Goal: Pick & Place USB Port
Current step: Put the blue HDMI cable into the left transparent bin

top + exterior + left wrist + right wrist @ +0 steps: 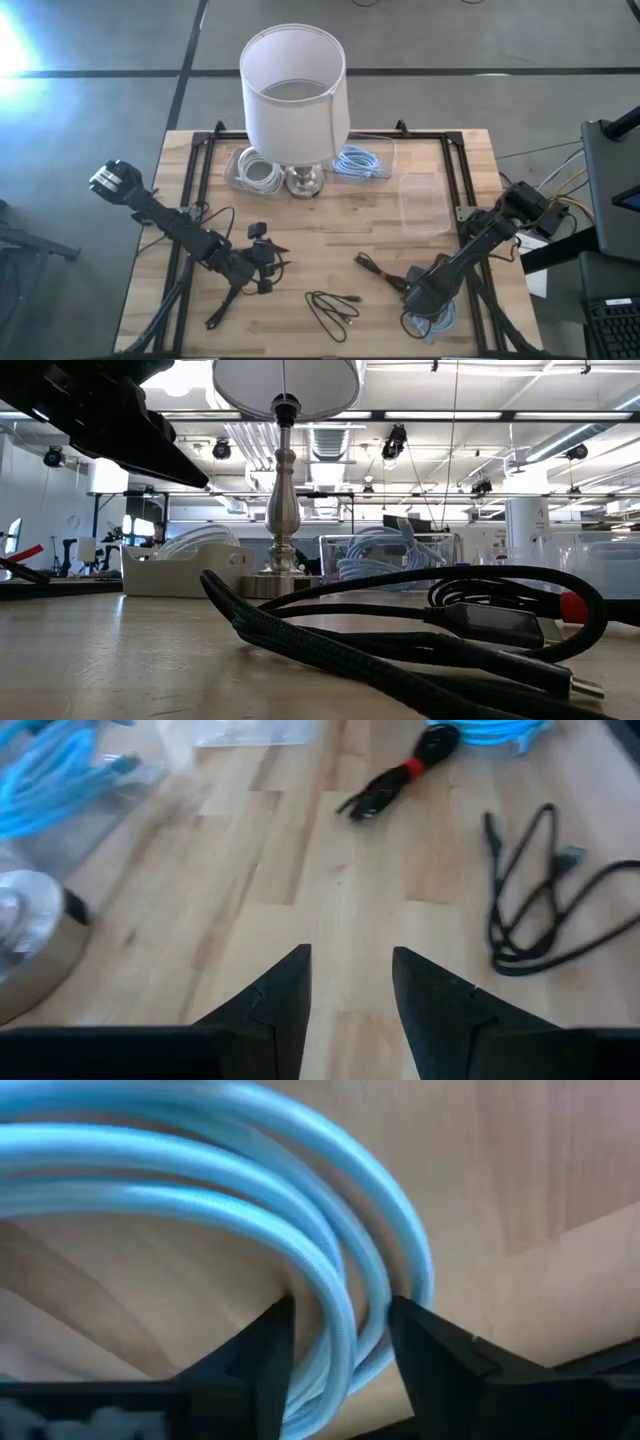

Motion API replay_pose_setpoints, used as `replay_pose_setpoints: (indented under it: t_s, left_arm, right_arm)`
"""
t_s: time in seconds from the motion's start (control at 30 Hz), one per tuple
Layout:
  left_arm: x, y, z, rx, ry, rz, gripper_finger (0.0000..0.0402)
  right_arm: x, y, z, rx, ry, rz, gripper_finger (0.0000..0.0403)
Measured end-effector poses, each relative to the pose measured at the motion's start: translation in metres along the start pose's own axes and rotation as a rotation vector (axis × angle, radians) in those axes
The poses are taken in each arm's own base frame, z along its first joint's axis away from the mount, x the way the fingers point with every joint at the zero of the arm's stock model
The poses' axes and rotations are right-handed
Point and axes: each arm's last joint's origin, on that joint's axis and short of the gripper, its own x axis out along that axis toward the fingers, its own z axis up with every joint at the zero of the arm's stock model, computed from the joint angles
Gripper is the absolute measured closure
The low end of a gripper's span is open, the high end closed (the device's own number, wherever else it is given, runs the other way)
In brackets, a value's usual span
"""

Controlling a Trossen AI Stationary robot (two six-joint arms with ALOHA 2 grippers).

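At the table's near right corner, your right gripper [340,1342] straddles the blue cable [300,1210], fingers apart, not clamped; left gripper [350,990] waits open

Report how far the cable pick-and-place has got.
Done: a white cable and a blue one lie in the bins at the back; the black cable and the red-tied cable lie loose on the table. In hand: the right gripper is down around the light blue cable, fingers either side. Left: closing, lifting, placing. The left gripper hangs open, empty.
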Motion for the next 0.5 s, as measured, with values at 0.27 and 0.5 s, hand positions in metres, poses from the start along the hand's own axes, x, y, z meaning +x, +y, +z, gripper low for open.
replay_pose_setpoints:
  t_s: [0.27,0.5]
  left_arm:
    - [-0.001,-0.001,0.001,-0.005,0.003,-0.024,0.0257]
    - [-0.001,-0.001,0.001,-0.005,0.003,-0.024,0.0257]
  right_arm:
    - [-0.01,0.01,0.0,0.094,-0.028,0.023,0.0373]
    - [-0.044,0.034,0.0,0.092,-0.162,0.115,0.0388]
